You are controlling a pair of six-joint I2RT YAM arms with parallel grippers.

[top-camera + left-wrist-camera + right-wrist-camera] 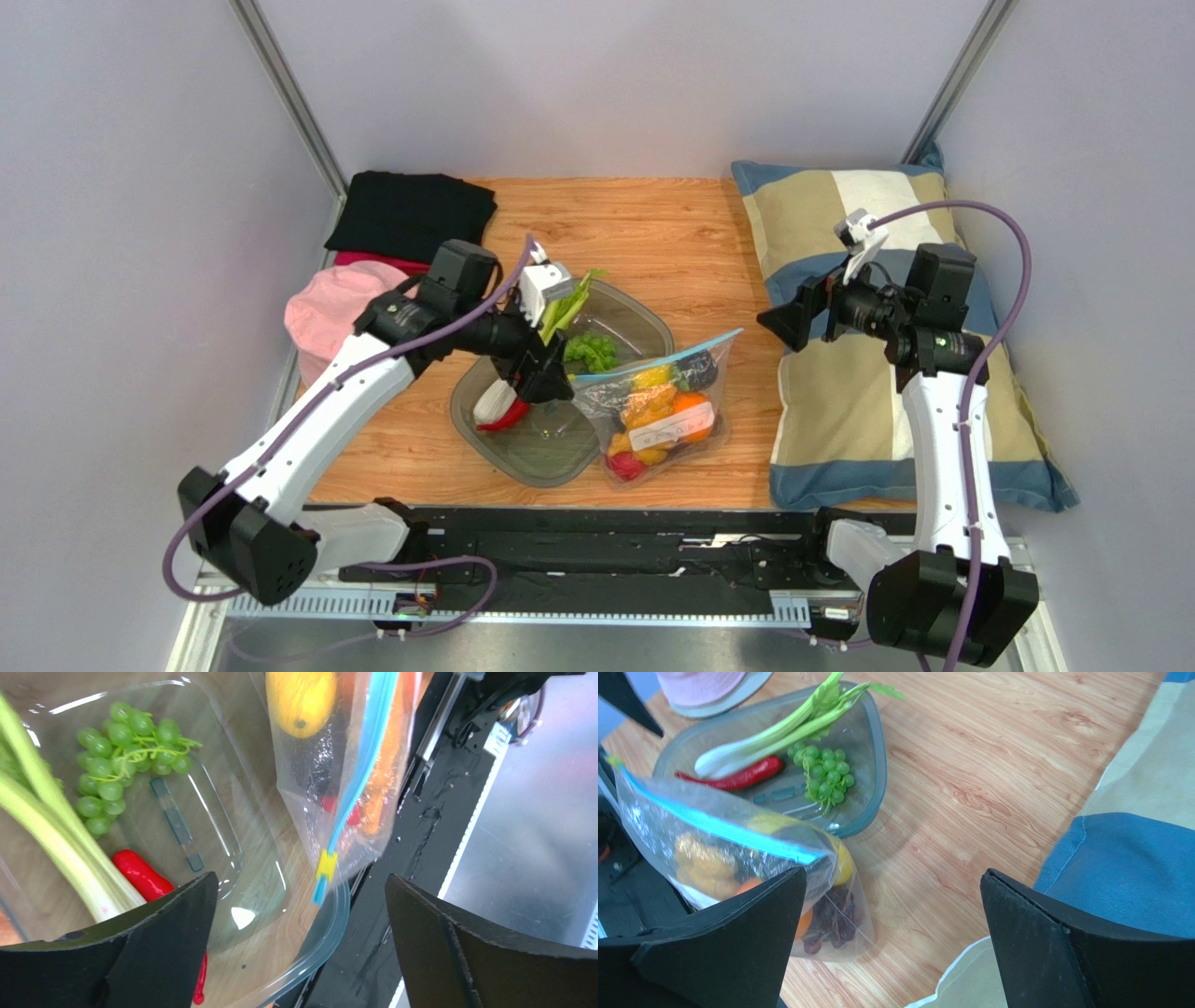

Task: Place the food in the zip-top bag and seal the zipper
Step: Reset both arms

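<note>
Left fingers (140,952): spread wide, nothing between them. They hang above the middle of the tray (484,420), apart from it. Through the gap show the tray's rim and one corner of the bag (659,406).

Right fingers (1088,952): spread wide, holding nothing. They hang over the left edge of the pillow (898,420), pointing left toward the bag and well apart from it.

Bag: lies just right of the tray, its left side resting on the tray's right rim, the rest on the surface (673,238). Inside: lemon (302,700), orange pieces (687,413), a red piece (624,466) at the near end, dark fruit (833,917). Zipper (358,784) runs along the bag's far edge as one blue strip, with a small yellow and blue tab at its end. Cannot tell whether it is pressed shut.

Tray: holds green grapes (116,763) in the middle, leek (42,826) along the left side, red chili (144,875) beside the leek's white end.

Far left of the surface: pink hat (330,315), with black cloth (414,210) behind it.
</note>
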